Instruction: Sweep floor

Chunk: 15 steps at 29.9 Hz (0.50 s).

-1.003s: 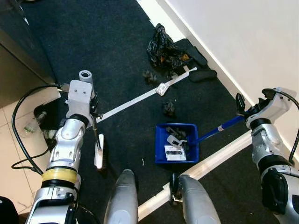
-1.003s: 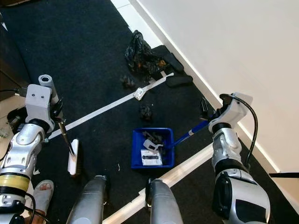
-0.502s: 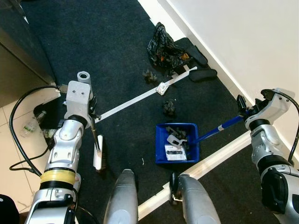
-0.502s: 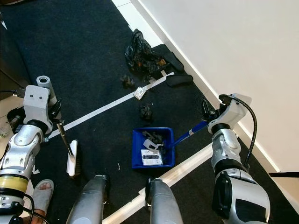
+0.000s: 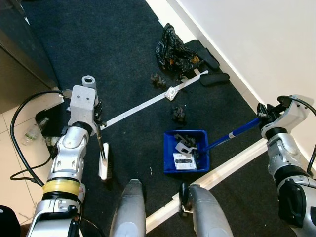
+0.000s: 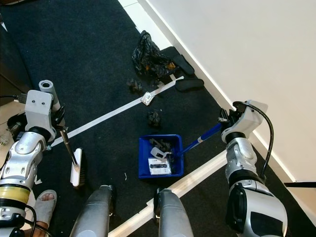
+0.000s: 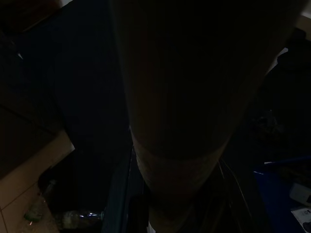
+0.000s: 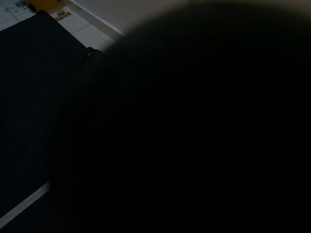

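Left pincer [image 5: 98, 129] is clamped on the thin dark handle of a brush [image 5: 104, 162]. The brush has a white back and its head sits on the dark carpet [image 5: 118, 44], just ahead of the robot's left leg and beside the left arm. The handle runs up from the head into the pincer.

Right pincer [image 5: 260, 111] is closed around the far end of the blue handle of the dustpan [image 5: 186, 152], out by the white wall [image 5: 256, 39]. The dustpan is a blue rectangular tray, flat on the carpet ahead of the right leg, and its handle angles up and right towards the pincer. Inside it are a few dark scraps and a white piece with black markings.

Debris on the carpet past the dustpan:
- a dark crumpled clump [image 5: 178, 114] just beyond the dustpan's far edge
- a small white scrap [image 5: 171, 94] lying on the white floor strip [image 5: 143, 104]
- another dark clump [image 5: 158, 80] further out
- a crumpled black plastic bag [image 5: 172, 49] near the wall
- two dark slipper-like shapes [image 5: 210, 69] next to the bag

A pale wooden strip [image 5: 222, 170] crosses diagonally, right behind the dustpan.

On the tiled floor left of the carpet there's a clear plastic bottle [image 5: 33, 132], and a black cable on the left arm hangs above the tiles.

Both wrist views are too dark to read much; the left one faintly shows a blue corner of the dustpan.
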Available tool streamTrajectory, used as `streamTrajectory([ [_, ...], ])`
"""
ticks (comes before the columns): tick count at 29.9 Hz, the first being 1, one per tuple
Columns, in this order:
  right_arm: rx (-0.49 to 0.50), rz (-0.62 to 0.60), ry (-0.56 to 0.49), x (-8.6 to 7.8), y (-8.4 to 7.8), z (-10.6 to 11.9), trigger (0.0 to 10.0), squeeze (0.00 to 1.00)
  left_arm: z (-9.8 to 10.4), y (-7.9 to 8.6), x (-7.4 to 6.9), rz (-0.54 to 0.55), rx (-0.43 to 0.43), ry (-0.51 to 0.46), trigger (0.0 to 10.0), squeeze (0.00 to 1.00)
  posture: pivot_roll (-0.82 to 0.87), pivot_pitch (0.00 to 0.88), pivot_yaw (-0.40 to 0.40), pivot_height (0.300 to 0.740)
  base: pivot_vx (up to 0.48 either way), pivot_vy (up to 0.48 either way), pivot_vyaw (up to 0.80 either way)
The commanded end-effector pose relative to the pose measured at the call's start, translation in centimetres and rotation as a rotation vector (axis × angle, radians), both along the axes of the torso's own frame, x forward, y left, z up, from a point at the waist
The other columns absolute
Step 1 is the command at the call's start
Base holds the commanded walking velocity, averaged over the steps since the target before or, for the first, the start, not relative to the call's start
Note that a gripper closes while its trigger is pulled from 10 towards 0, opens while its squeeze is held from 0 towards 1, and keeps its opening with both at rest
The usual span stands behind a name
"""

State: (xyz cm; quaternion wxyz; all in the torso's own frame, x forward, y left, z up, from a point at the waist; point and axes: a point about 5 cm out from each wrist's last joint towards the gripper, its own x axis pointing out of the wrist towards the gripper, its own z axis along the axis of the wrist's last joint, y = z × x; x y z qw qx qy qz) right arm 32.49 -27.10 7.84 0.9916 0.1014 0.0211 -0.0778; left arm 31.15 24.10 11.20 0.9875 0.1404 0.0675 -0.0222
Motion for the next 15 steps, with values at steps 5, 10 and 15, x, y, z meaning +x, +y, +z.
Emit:
streamTrajectory([
  [5,0.007,-0.072,0.060,-1.4,-1.3,-1.4,0.0,0.00,-1.0,-0.7,-0.2,-0.014,-0.002,0.028,10.0,0.00,0.20,0.263,-0.062,0.740,0.000,0.000,0.00],
  [10,-0.011,-0.138,0.003,-1.2,-1.7,-0.5,0.0,0.00,-1.0,-1.9,0.4,-0.029,-0.013,0.013,10.0,0.00,0.16,0.238,-0.077,0.740,0.000,0.000,0.00],
  [15,-0.022,-0.150,-0.044,-0.8,-2.1,0.6,0.0,0.00,-0.8,-2.7,0.8,-0.044,-0.020,-0.009,10.0,0.00,0.14,0.223,-0.083,0.740,0.000,0.000,0.00],
])
